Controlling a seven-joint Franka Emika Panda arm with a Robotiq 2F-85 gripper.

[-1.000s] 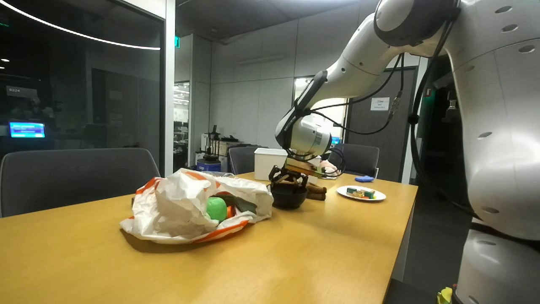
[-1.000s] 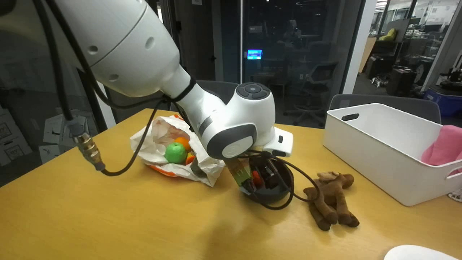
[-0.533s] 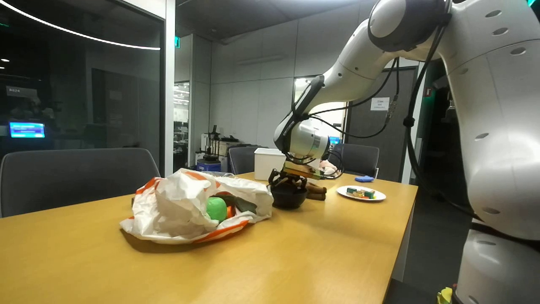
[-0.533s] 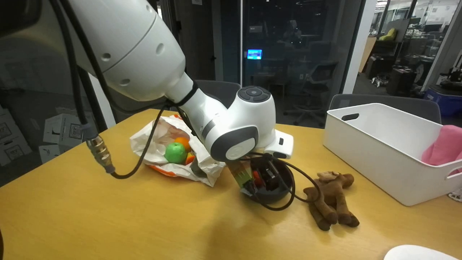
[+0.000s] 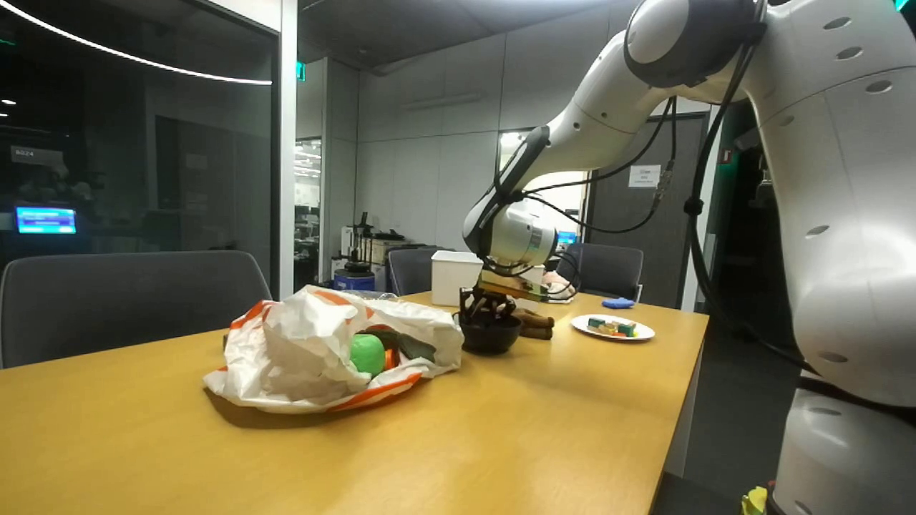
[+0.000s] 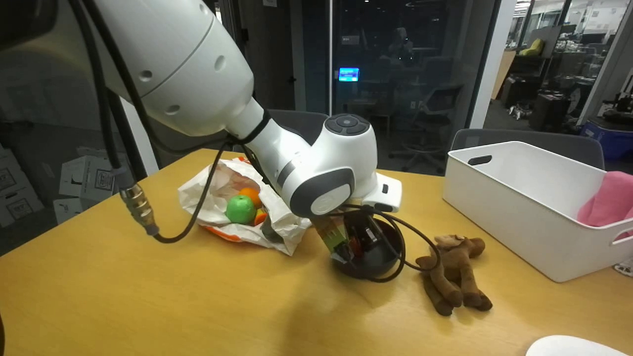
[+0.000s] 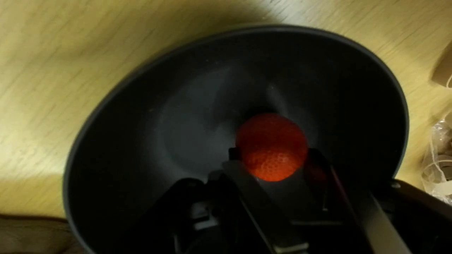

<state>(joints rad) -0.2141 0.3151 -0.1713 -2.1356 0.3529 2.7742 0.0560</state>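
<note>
One claw is clasping one red ball inside one black bowl; one stuffed animal and one bag are flanking the bowl.

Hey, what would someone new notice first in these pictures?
Probably the big white robot arm, stretched over the table. Next, the vivid red ball held by the gripper inside the black bowl. Then perhaps the round green item in the open white bag.
</note>
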